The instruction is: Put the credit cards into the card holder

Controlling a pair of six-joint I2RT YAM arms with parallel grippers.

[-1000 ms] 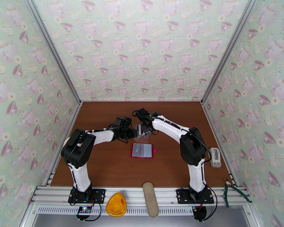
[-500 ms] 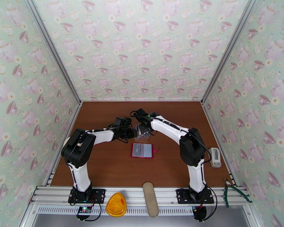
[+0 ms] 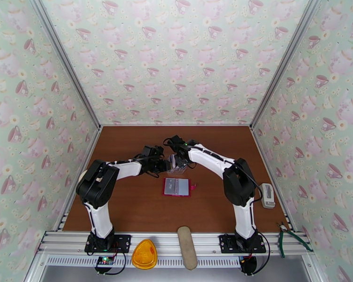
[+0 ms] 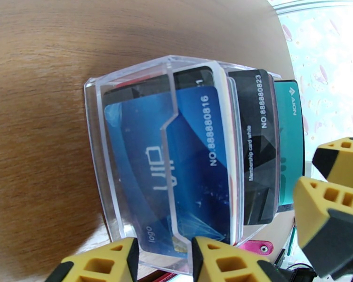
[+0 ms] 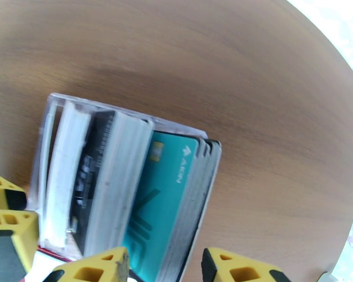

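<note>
Since the earlier top view the right gripper [image 5: 164,268] has edged slightly to the left, closer to the clear box [image 4: 95,137]. The left arm and the wallet [image 3: 176,186] lie as they did.

The right fingers [image 5: 96,266] stand apart, one to either side of the near end of the teal-fronted cards [image 5: 162,198], and no contact is visible. The left gripper [image 4: 164,262] has its fingers [image 4: 223,262] set at the box's near edge. Whether they pinch that wall cannot be told.

The cards stand on edge in the box on the table [image 3: 129,207], between the two grippers. The blue face is turned toward the left gripper and so is the teal face. Each card's long axis runs toward the fingers in both wrist views.

The wallet lies open and flat just on the near side of the box. Its long axis runs left to right and its snap tab points right. The right gripper appears better placed to draw a card out, and the card would then have to travel toward the arm bases to reach the pockets.
</note>
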